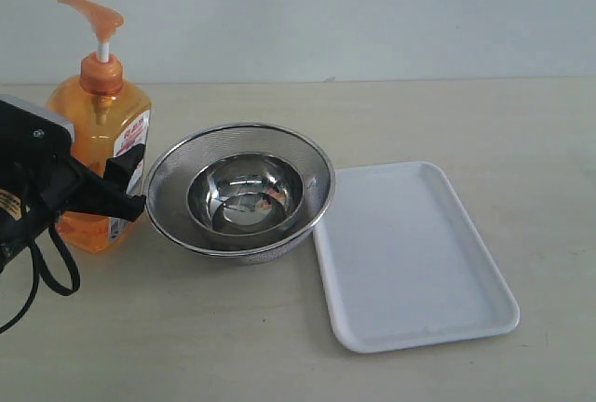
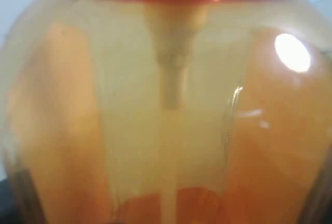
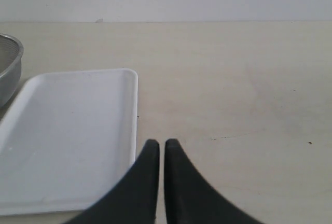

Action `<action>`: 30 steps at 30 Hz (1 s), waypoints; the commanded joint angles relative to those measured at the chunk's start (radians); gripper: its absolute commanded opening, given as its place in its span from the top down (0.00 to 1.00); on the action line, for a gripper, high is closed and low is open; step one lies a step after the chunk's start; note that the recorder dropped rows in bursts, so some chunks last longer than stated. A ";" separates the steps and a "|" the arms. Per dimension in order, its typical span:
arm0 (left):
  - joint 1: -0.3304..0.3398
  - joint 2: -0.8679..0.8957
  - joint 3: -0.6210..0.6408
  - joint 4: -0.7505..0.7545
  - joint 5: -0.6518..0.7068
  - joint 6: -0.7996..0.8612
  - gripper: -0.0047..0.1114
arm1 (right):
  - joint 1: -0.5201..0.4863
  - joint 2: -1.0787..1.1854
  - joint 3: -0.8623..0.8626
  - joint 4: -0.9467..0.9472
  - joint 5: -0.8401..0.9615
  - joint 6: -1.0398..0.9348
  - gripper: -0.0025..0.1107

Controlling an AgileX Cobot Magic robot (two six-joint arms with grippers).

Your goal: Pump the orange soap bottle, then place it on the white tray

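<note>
Gripping the lower body of the orange soap bottle, the left pincer is seen at the left edge of the exterior view. One black finger is laid against the label side and the other is hidden behind the bottle, so the hold is judged to be closed rather than fully shown. The left wrist view is filled by the amber body at close range. The bottle is stood upright on the tabletop in the upper left of the frame, with its pump head raised on the white stem.

The right pincer is drawn shut on nothing and is held low over the tabletop beside the white tray, far from the pump.

A steel mesh bowl, with a smaller steel bowl inside it, is set between bottle and tray. The tray lies bare at the lower right of the exterior view.

Whether a pump stroke has been made cannot be told; no soap is seen. The placing is clearly not done: the bottle has yet to be lifted, carried past the bowls and set on the tray.
</note>
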State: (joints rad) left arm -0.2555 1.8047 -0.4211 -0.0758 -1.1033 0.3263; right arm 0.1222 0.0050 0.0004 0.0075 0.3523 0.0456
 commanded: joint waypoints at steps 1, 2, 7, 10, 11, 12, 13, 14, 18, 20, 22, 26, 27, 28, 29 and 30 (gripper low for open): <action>0.003 -0.014 -0.003 0.008 -0.044 0.004 0.92 | -0.003 -0.005 0.000 0.001 -0.004 0.000 0.97; 0.003 -0.014 -0.003 0.008 -0.044 0.004 0.92 | -0.003 -0.005 0.000 0.001 -0.004 0.000 0.97; 0.003 -0.014 -0.003 0.006 -0.043 0.001 0.92 | -0.003 -0.005 0.000 0.001 -0.004 0.000 0.97; 0.003 -0.014 -0.003 0.006 -0.050 -0.022 0.92 | -0.003 -0.005 0.000 0.001 -0.004 0.000 0.97; 0.003 -0.014 -0.003 0.006 -0.050 -0.023 0.92 | -0.003 -0.005 0.000 0.001 -0.004 0.000 0.97; 0.003 -0.014 -0.003 0.006 -0.050 -0.023 0.92 | -0.003 -0.005 0.000 0.001 -0.004 0.000 0.97; 0.003 -0.014 -0.003 0.006 -0.050 -0.023 0.92 | -0.003 -0.005 0.000 0.001 -0.004 0.000 0.97; 0.003 -0.014 -0.003 0.006 -0.050 -0.023 0.92 | -0.003 -0.005 0.000 -0.008 -0.015 -0.011 0.97; 0.003 -0.014 -0.003 0.006 -0.048 -0.023 0.92 | -0.003 -0.005 0.000 -0.023 -0.180 -0.038 0.97; 0.003 -0.014 -0.003 0.006 -0.048 -0.023 0.92 | -0.003 -0.005 0.000 0.116 -0.323 0.064 0.97; 0.003 -0.014 -0.003 0.006 -0.048 -0.038 0.92 | -0.003 -0.005 0.000 0.250 -0.458 0.189 0.97; 0.003 -0.014 -0.003 0.006 -0.048 -0.046 0.92 | 0.001 -0.005 -0.006 0.294 -0.637 0.430 0.97; 0.003 -0.014 -0.003 0.006 -0.048 -0.046 0.92 | 0.003 -0.005 -0.041 0.211 -0.639 0.430 0.97; 0.003 -0.014 -0.003 0.006 -0.048 -0.046 0.92 | 0.009 -0.005 -0.084 0.127 -0.630 0.440 0.97; 0.003 -0.014 -0.003 0.006 -0.048 -0.042 0.92 | 0.018 0.004 -0.135 0.048 -0.602 0.467 0.97; 0.003 -0.014 -0.003 0.006 -0.052 -0.042 0.92 | 0.026 0.024 -0.179 0.002 -0.585 0.503 0.97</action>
State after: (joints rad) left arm -0.2555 1.8047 -0.4211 -0.0742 -1.1033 0.2864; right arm 0.1311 0.0055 -0.0711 0.1686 -0.2256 0.4767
